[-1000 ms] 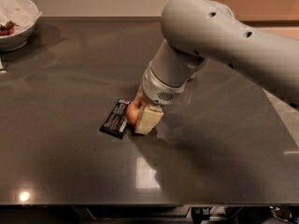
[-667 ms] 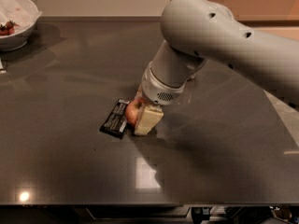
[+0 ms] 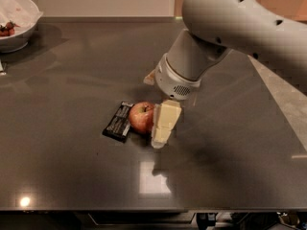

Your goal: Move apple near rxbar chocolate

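The red apple (image 3: 141, 117) with yellowish patches sits on the dark table (image 3: 72, 176), right against the right edge of the black rxbar chocolate (image 3: 118, 121), which lies flat. My gripper (image 3: 154, 110) hangs from the pale arm just right of the apple. Its fingers are open. The near cream-coloured finger (image 3: 165, 122) stands beside the apple's right side, and the far finger (image 3: 149, 78) shows behind the wrist. The apple rests on the table and nothing lifts it.
A white bowl (image 3: 17, 25) with dark red food stands at the far left corner. My large arm (image 3: 240, 28) spans the upper right. The table's right edge (image 3: 278, 95) borders a lighter floor.
The gripper was partly open at the apple next to the bar; now its fingers have opened wider and the arm has shifted a little right. The apple stays beside the bar.
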`<state>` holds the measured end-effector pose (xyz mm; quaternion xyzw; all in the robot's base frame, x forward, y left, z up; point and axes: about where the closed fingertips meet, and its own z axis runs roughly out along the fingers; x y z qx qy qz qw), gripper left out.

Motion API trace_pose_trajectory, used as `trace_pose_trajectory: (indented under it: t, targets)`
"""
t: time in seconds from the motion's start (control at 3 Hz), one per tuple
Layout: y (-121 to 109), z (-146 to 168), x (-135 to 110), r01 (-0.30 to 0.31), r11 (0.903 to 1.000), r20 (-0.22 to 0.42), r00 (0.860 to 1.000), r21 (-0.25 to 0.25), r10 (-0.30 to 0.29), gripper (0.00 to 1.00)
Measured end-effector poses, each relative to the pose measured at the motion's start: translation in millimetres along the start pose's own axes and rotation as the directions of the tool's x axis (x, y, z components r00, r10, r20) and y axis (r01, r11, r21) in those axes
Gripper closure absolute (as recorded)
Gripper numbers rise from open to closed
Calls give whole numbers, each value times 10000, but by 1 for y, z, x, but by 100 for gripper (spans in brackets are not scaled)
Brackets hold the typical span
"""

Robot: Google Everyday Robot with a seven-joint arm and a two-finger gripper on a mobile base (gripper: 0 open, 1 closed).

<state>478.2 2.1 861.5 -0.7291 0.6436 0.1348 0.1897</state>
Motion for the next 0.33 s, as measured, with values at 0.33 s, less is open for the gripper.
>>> trace_pose_trajectory:
  t: [0.33]
  targets:
    - [0, -1, -1, 48, 10000, 11, 10000, -3, -48, 0]
